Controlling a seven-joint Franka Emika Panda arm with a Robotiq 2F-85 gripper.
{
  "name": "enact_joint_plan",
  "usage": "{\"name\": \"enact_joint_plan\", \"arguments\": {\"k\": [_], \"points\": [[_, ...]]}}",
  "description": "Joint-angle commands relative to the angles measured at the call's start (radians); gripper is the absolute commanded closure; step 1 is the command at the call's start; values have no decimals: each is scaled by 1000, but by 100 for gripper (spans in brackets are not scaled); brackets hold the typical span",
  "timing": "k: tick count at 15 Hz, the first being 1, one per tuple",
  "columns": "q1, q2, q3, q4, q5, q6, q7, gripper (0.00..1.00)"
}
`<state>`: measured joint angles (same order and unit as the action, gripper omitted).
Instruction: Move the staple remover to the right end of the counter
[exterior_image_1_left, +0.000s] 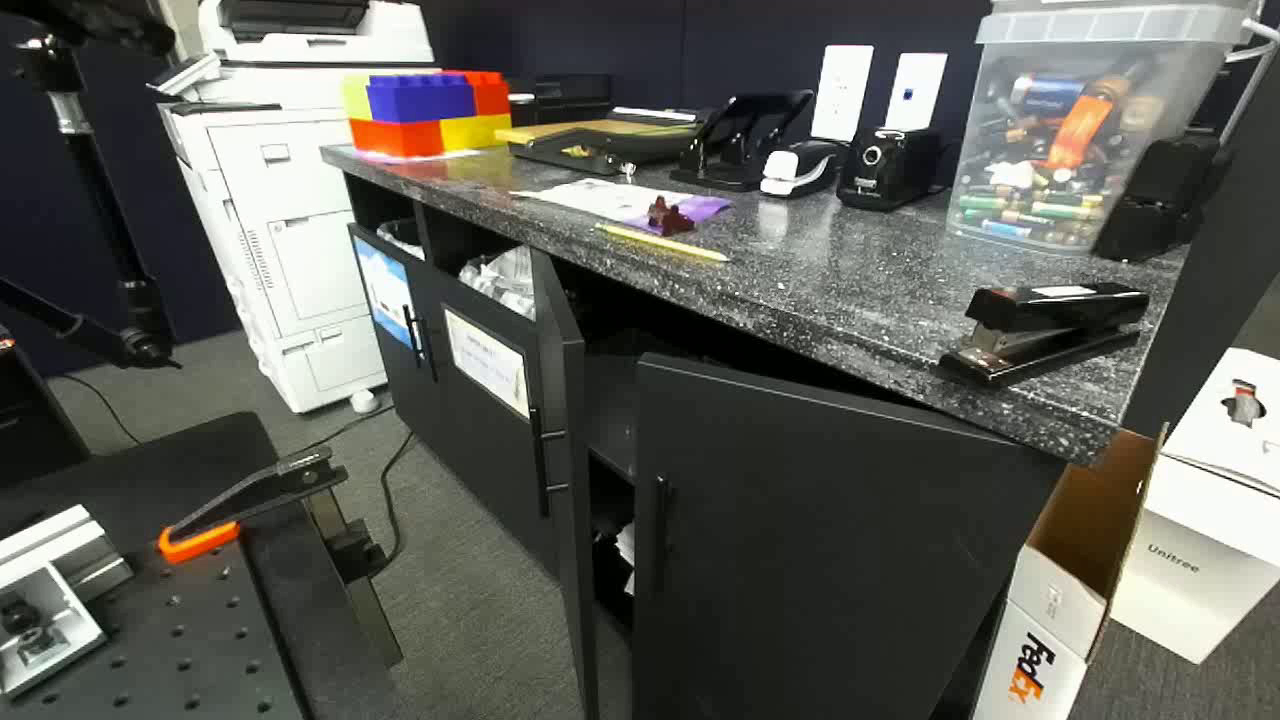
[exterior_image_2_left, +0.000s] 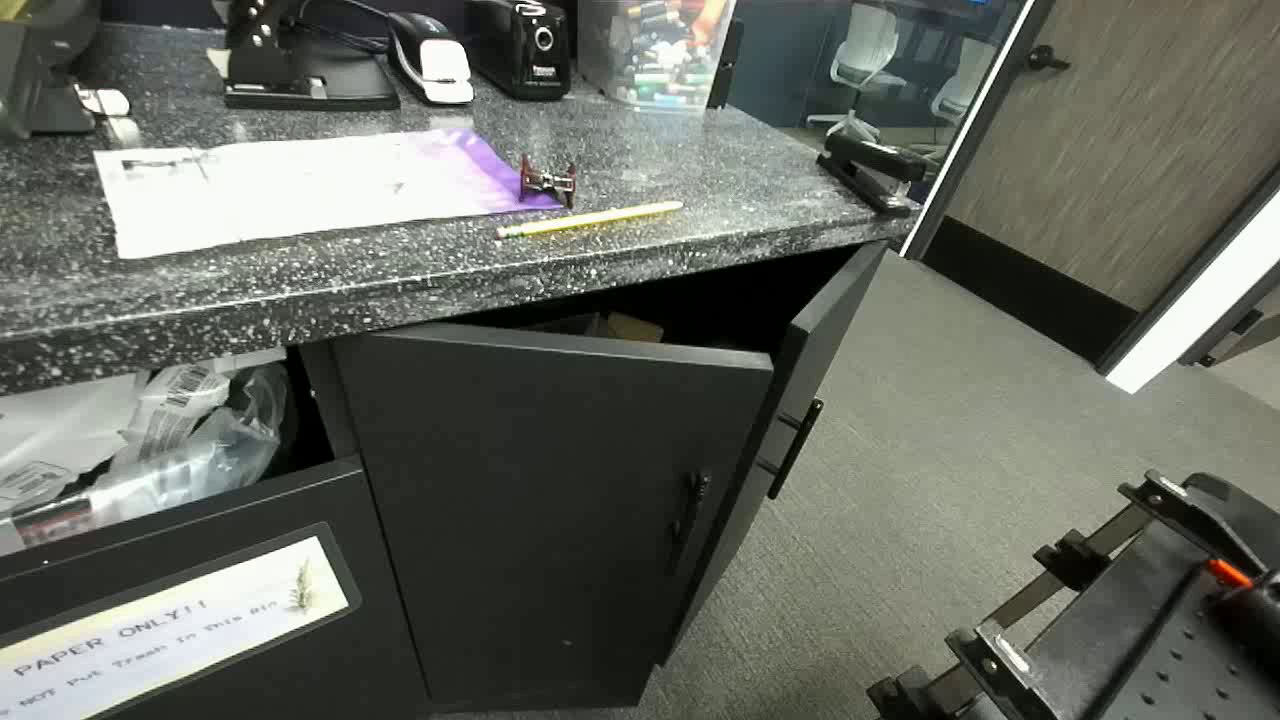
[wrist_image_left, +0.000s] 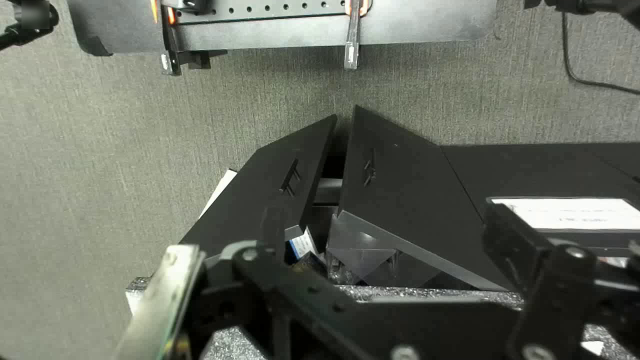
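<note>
Your staple remover (exterior_image_2_left: 547, 182) stood at the purple corner of the paper (exterior_image_2_left: 300, 185), just beside the pencil (exterior_image_2_left: 592, 219), on the counter (exterior_image_2_left: 700, 150). The sharpener (exterior_image_2_left: 522, 52) behind bore print too small to read. Below, the sign (exterior_image_2_left: 190, 625) read "PAPER ONLY!!" and "NOT Put Trash In This Bin". By the counter's end stood a FedEx box (exterior_image_1_left: 1055, 605) and a Unitree box (exterior_image_1_left: 1195, 535). Your gripper (wrist_image_left: 390, 232) gaped wide, jaws well apart, gripping nothing.

Speckled counter (exterior_image_1_left: 820, 265), white-and-purple paper (exterior_image_2_left: 300, 190), 1 yellow pencil (exterior_image_2_left: 600, 218), 1 black stapler (exterior_image_1_left: 1045, 310)
</note>
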<state>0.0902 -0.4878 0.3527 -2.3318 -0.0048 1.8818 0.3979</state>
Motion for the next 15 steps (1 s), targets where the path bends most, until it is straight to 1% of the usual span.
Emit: {"name": "enact_joint_plan", "arguments": {"k": [1,6,7,10,13,15], "points": [[23,5,-19,4,-11,-3,9,0],[23,5,-19,5,-11,-3,9,0],[10,35,-27,13,-19,31,7,0],[-21,159,-60,68,-44,101,-21,0],[-45,334,-109,168,-65,174,-44,0],[-47,457,-144,252,-58,204,-58,0]]}}
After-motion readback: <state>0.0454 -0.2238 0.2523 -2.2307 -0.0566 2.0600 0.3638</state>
